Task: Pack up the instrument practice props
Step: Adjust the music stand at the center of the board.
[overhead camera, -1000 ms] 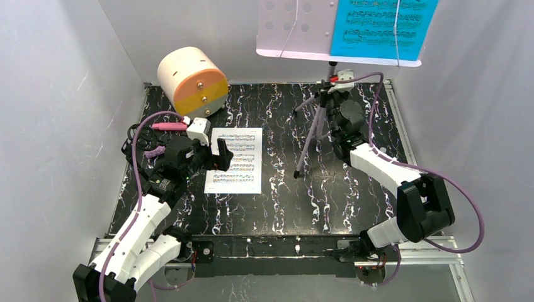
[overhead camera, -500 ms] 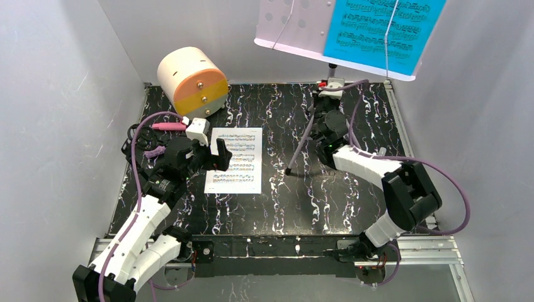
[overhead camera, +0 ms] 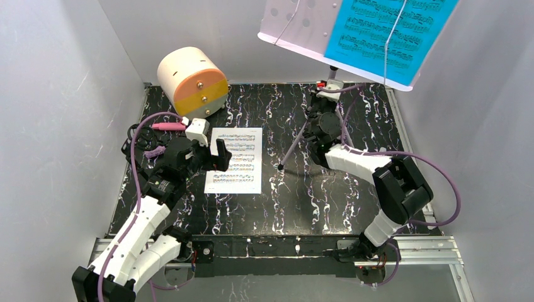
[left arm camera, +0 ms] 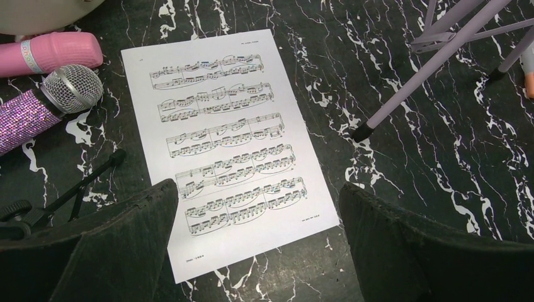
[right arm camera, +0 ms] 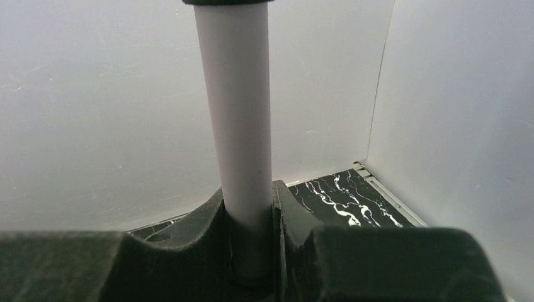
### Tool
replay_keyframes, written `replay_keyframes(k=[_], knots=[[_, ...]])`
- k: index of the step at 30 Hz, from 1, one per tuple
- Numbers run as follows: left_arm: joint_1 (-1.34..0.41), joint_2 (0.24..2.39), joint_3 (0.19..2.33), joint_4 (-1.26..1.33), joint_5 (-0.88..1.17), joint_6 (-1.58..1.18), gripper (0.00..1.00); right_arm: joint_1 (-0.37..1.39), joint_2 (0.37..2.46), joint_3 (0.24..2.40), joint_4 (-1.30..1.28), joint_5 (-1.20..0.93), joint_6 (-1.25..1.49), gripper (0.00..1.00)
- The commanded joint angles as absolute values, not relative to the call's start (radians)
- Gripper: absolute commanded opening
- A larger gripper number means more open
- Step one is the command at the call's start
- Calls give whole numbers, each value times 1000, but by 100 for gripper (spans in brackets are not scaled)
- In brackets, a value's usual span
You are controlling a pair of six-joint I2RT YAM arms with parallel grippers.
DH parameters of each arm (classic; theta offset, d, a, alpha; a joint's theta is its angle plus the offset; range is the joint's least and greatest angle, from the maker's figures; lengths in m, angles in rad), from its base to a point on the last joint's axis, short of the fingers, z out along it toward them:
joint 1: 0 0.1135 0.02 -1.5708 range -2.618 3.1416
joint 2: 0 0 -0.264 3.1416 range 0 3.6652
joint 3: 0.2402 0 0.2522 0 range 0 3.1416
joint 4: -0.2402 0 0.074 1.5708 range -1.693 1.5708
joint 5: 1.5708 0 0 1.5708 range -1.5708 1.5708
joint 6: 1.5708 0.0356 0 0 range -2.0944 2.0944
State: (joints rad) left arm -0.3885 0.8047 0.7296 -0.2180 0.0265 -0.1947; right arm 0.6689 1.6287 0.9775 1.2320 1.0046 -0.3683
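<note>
The lilac music rack is tilted at the back, with a blue sheet-music page on it. My right gripper is shut on its pale pole, and the fingers press both sides. One rack leg slants down toward the white sheet-music page. My left gripper hangs open over that page's near edge, holding nothing. The pink microphone, the purple silver-headed microphone and a thin black tripod lie left of the page.
A cream cylinder box with an orange and grey face lies at the back left. White walls close in the black marbled table on three sides. A metal rail runs along the near edge.
My right gripper has turned the music rack and tilted it further; its leg tip has slid left toward the white page. The left arm has not moved.
</note>
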Motion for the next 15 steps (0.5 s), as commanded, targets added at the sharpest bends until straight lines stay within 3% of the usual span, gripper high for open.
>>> replay_keyframes(k=[1,11,15], knots=[[-391,781,733,-231,19,-190,98,710,1668,1042,1318,1114,-216,1],[-392,769,726,-199,53,-252,98,738,1774,1136,1482,1201,-358,5],[-392,759,716,-168,91,-286,98,761,1810,1160,1576,1199,-480,17]])
